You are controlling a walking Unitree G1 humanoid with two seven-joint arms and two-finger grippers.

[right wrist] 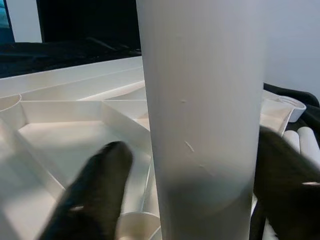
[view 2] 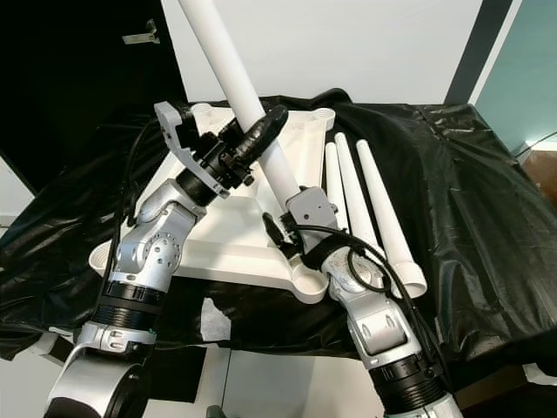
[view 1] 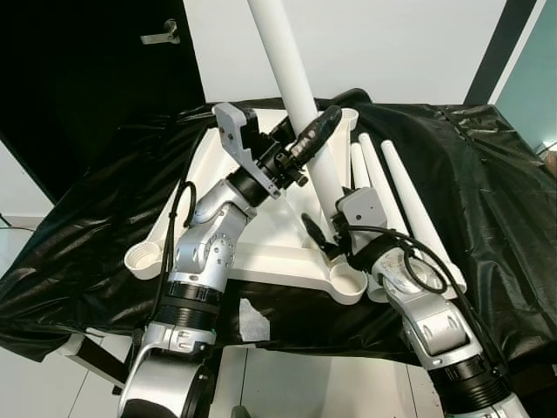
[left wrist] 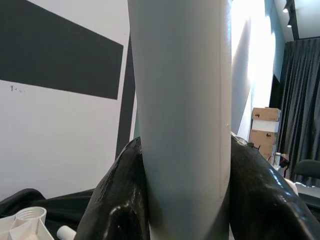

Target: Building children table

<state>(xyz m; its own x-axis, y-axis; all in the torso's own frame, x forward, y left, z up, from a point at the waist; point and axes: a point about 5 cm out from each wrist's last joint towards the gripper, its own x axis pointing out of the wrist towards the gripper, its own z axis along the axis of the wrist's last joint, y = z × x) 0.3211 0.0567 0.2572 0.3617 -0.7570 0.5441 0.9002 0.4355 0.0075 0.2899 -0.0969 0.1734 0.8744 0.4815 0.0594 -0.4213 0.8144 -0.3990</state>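
The left gripper (view 1: 312,138) is clamping its fingers (left wrist: 120,200) around the white table leg (view 1: 300,104), mid-shaft. The right gripper (view 1: 329,233) is closing on the leg's lower end, above the upturned tabletop (view 1: 261,261) at its five-o'clock corner socket (view 1: 346,283). The leg looks light, rigid and smooth, likely slippery, so two-point holding suits. Both arms are reaching inward, elbows bent.
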